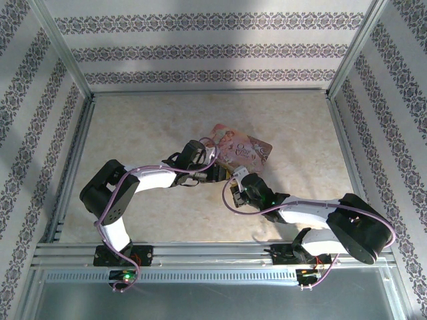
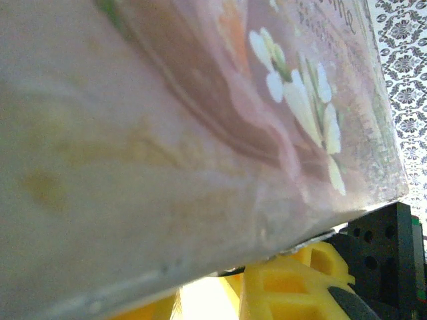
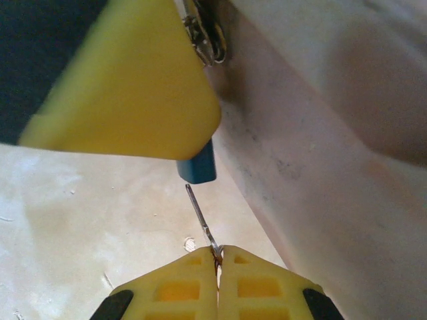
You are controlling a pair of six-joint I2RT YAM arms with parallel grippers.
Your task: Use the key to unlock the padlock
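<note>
The key (image 3: 199, 217) is a thin, pale, silvery metal sliver, straight and flat. Its base is pinched between the closed fingertips of the right gripper (image 3: 218, 257), whose fingers are glossy yellow plastic with square recesses and black pads at the outer edges. In the right wrist view its long axis runs up from those tips, leaning slightly left. Its free end points at the underside of the padlock (image 3: 198, 168) and sits just below it; contact cannot be judged. Of the padlock, one small, smooth blue-teal corner with rounded edges pokes out beneath a broad yellow finger (image 3: 133, 87) of the left gripper (image 1: 216, 173). Bits of bright metal hardware (image 3: 207, 33) show above it against the tin (image 3: 320, 173). The tin's pink wall is matte and scuffed, and in the left wrist view it shows printed white blossoms. Whether the left gripper is clamped on anything cannot be told. Below lies the table (image 3: 80, 220), cream and marbled.
</note>
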